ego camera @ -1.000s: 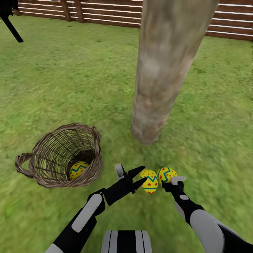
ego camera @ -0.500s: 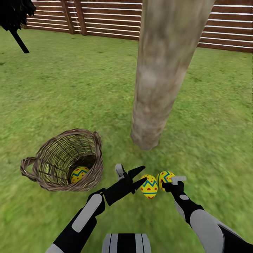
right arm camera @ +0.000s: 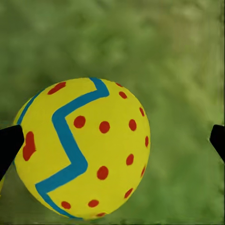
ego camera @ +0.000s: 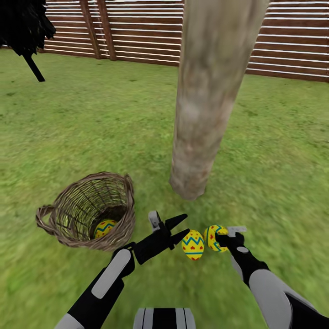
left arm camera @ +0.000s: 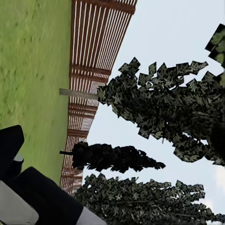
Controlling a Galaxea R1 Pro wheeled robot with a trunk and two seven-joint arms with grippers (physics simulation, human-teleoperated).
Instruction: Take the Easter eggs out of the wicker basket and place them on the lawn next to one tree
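Both grippers, left gripper (ego camera: 179, 229) and right gripper (ego camera: 227, 235), have spread jaws since releasing two Easter eggs (ego camera: 193, 244) beside the tree (ego camera: 203, 119); one stays in the wicker basket (ego camera: 91, 211)

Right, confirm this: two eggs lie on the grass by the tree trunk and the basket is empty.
Not quite: the basket is not empty. The head view shows one egg inside it, at the bottom. The rest stands: two eggs lie on the grass by the tree trunk.
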